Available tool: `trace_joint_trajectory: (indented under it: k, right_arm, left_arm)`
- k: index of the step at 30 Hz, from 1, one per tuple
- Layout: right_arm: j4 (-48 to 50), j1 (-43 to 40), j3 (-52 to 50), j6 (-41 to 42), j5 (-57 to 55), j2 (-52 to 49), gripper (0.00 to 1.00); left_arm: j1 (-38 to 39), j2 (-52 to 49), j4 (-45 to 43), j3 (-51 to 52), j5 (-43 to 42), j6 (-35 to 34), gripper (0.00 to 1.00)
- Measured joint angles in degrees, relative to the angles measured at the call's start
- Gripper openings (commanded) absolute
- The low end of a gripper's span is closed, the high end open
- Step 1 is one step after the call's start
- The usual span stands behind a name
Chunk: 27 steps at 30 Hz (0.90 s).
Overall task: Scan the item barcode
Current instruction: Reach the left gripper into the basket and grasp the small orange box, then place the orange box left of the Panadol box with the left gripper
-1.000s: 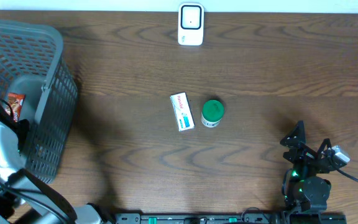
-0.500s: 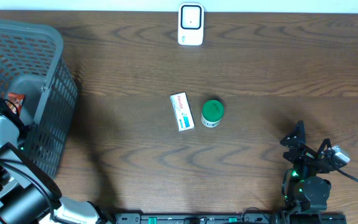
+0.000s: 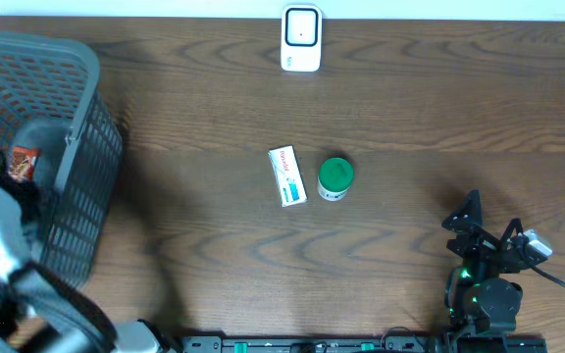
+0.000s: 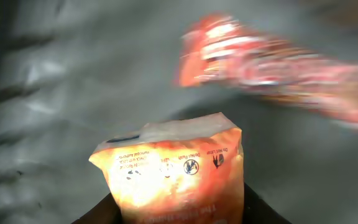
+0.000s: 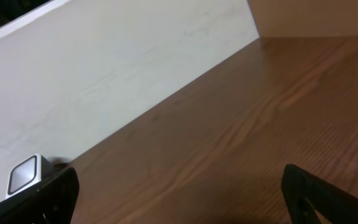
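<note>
Inside the grey plastic mesh basket, the left gripper pinches an orange foil snack packet by one end, jaws narrow, about to let go of it. The right gripper rests with jaws spread wide, out of the way.

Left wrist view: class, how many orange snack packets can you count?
2. The near packet is in the foreground at bottom centre; the far packet, blurred, lies behind it at upper right. More may be hidden beyond this view.
</note>
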<state>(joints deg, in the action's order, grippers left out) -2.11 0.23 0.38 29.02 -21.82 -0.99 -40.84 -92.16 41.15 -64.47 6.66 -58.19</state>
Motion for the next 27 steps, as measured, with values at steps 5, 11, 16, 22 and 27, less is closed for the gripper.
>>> trace_joint_trajectory:
  k: [5,11,16,22,27]
  right_arm:
    - [0.0,0.0,0.0,0.0,0.0,0.0,0.99]
    - [0.0,0.0,0.0,0.0,0.0,0.0,0.99]
    - [0.0,0.0,0.0,0.0,0.0,0.0,0.99]
    - [0.0,0.0,0.0,0.0,0.0,0.0,0.99]
    - [0.0,0.0,0.0,0.0,0.0,0.0,0.99]
  left_arm:
    - [-0.4,15.0,-4.6,-8.7,-10.1,1.0,0.47]
    - [3.9,29.6,-26.8,-11.5,-34.5,-0.4,0.47]
    - [25.8,32.2,-22.1,-11.8,-44.6,5.9,0.47]
    - [49.2,23.0,-2.6,-11.5,-36.7,26.1,0.47]
    - [57.0,12.8,9.4,-11.2,-22.3,39.4,0.47]
